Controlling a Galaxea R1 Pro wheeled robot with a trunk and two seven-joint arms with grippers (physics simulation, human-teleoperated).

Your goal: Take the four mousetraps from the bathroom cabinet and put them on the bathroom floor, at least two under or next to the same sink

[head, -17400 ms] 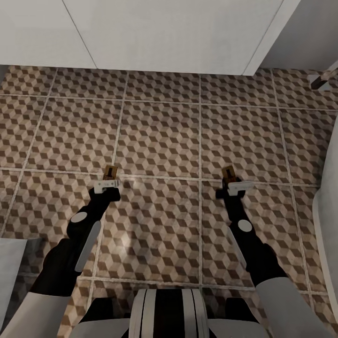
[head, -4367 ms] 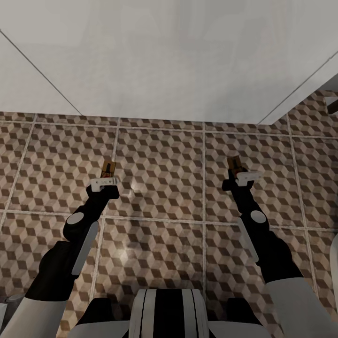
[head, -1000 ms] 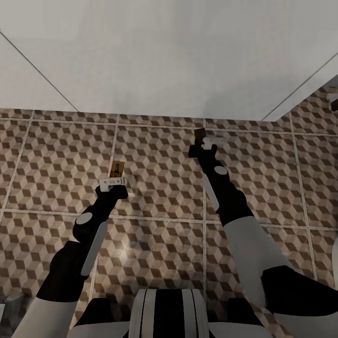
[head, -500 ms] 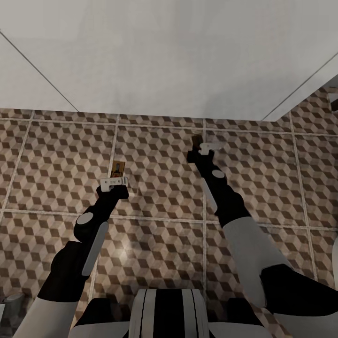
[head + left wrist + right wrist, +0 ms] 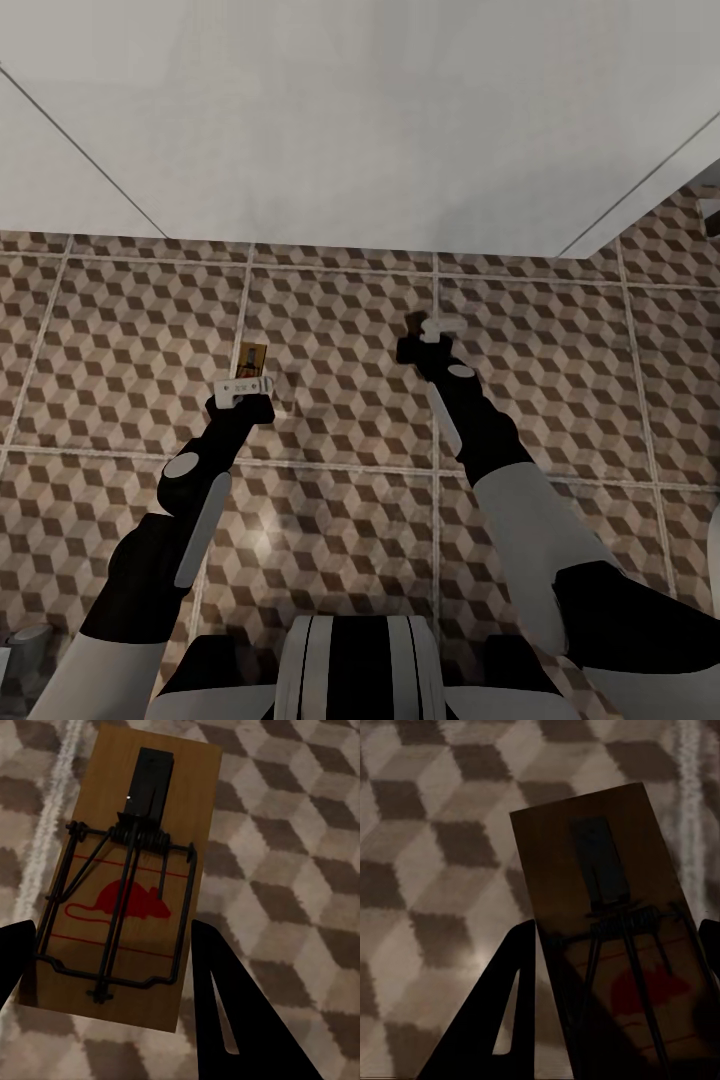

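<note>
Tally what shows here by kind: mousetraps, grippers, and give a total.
Mousetraps: 2, one in the left gripper (trap at), one in the right gripper (trap at).
Grippers: 2.
Total: 4.

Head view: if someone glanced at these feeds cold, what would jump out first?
The busy cube-patterned bathroom floor, running up to a plain white cabinet. Next, both arms stretched out low over it, the left tool and the right tool each gripping a mousetrap: the left mousetrap shows its red mouse mark, the right mousetrap sits in shadow.
</note>
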